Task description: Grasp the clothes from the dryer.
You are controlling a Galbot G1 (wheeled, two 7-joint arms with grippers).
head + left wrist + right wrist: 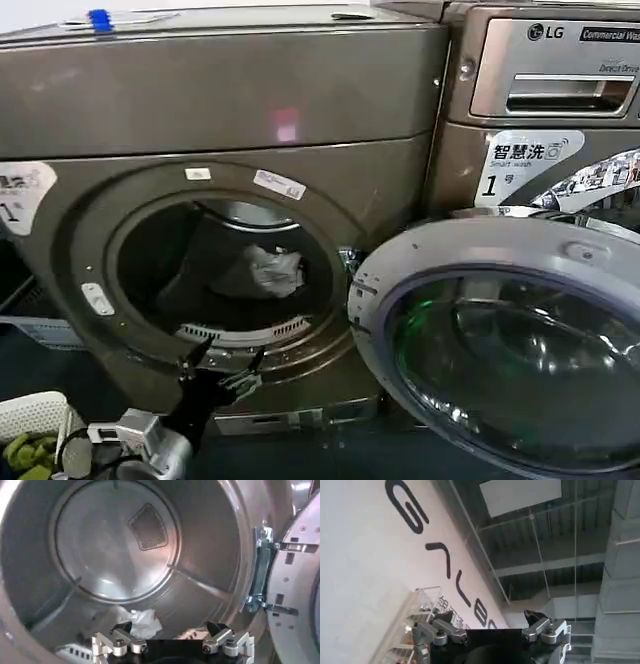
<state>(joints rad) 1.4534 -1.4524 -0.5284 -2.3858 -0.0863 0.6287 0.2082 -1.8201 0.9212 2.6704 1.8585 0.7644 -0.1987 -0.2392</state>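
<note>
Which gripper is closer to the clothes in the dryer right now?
Left. The left gripper hangs open at the dryer's port rim, just below the clothes. The right gripper points up at the ceiling, well away.

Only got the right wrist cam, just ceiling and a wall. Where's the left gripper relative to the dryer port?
Observer: The left gripper hangs just outside the dryer, at the port's lower rim, facing in.
Operator: My right gripper aims up, open. Left open too?
Observer: Open and empty. The clothes lie low in the drum, deeper in, untouched.
Operator: Door in the way?
Observer: No. The door is swung wide to the robot's right of the port.
</note>
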